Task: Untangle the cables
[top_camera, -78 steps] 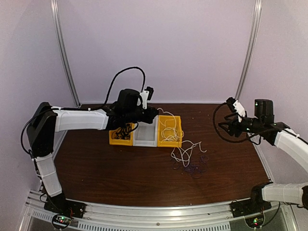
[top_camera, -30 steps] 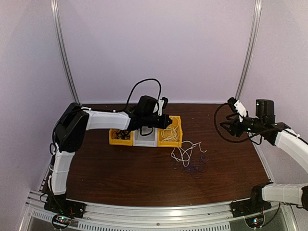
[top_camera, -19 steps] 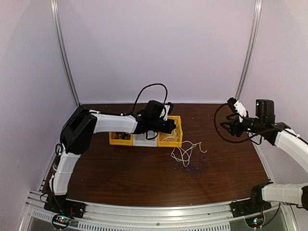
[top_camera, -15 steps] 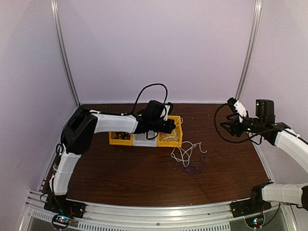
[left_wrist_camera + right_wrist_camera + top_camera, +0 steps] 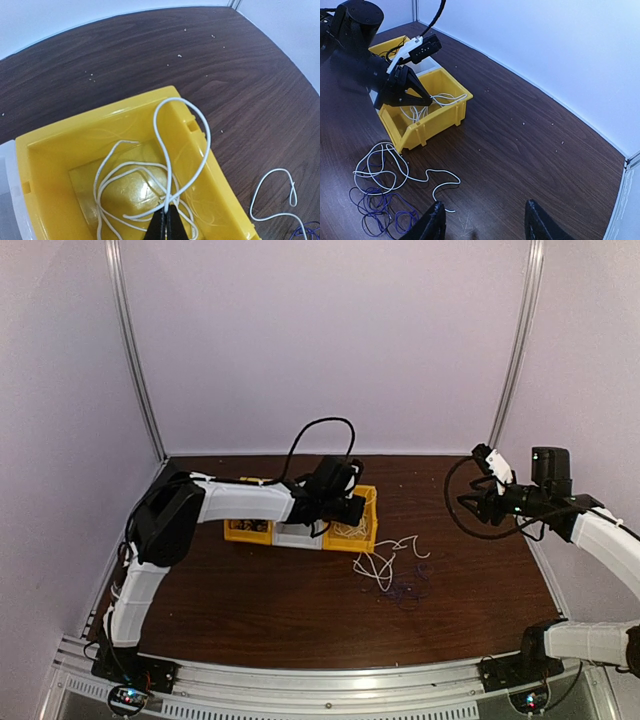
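My left gripper [image 5: 166, 214] hangs low inside the right-hand yellow bin [image 5: 47, 150], shut on a strand of the white cable [image 5: 156, 125]. That cable loops up over the bin's far wall and coils on the bin floor. Another white cable lies on the table as a loose heap [image 5: 385, 558] in front of the bin. It lies tangled with a thin purple cable [image 5: 402, 590], also seen in the right wrist view [image 5: 375, 210]. My right gripper [image 5: 485, 225] hovers open above bare table on the right, holding nothing.
Three bins stand in a row at the back: a yellow one [image 5: 245, 530] with dark cables in it, a white one [image 5: 298, 535], and the yellow one [image 5: 362, 530] under my left gripper [image 5: 352, 508]. The enclosure walls are close behind and on both sides.
The left arm moved a little right from above the white bin to the right yellow bin and dropped into it with the white cable. The right arm stayed put.
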Controlling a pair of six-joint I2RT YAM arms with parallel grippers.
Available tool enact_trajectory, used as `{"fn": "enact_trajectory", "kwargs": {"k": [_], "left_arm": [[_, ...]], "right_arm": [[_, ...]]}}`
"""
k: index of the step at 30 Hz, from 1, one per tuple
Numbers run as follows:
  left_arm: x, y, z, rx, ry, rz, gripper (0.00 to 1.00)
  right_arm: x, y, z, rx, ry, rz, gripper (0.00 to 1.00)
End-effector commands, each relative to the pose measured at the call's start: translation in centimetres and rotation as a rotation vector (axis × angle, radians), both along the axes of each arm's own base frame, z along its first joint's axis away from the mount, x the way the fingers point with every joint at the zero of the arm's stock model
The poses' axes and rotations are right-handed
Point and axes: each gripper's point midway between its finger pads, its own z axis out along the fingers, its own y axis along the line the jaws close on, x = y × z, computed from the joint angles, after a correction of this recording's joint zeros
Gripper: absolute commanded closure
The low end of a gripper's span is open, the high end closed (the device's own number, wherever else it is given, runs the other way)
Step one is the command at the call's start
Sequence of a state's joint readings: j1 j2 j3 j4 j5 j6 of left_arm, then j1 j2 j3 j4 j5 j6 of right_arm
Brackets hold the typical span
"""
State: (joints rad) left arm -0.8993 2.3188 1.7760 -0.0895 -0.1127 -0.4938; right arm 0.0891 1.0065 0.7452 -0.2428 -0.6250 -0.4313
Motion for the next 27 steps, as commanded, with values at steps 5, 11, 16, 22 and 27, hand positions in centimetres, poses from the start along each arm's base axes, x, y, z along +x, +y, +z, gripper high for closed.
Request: {"fn": "enact_trajectory", "kwargs": {"k": [5, 11, 16, 22, 27], "left_arm": [[-3.6, 2.4, 1.1, 0.117, -0.016, 0.005, 1.00], [-4.8, 3.2, 2.3, 0.107, -0.007, -0.007, 1.00], [-5.3, 2.7, 4.3, 0.095, -0.040, -0.036, 1.00], [-5.6, 3.0, 3.3, 0.154, 0.001, -0.047, 1.00], [-6.2, 2.9, 1.6, 0.168, 0.042, -0.066, 1.00]], "right_arm": [[-0.3, 0.0, -0.6, -0.004, 0.013, 0.013, 0.46], [-0.3, 0.0, -0.7, -0.003, 0.019, 0.017, 0.46], [-0.3, 0.0, -0.8, -0.003, 0.020, 0.017, 0.46], [-0.3, 0.0, -0.8, -0.003, 0.022, 0.017, 0.46], [-0.4, 0.1, -0.8, -0.003, 0.023, 0.021, 0.46]]}}
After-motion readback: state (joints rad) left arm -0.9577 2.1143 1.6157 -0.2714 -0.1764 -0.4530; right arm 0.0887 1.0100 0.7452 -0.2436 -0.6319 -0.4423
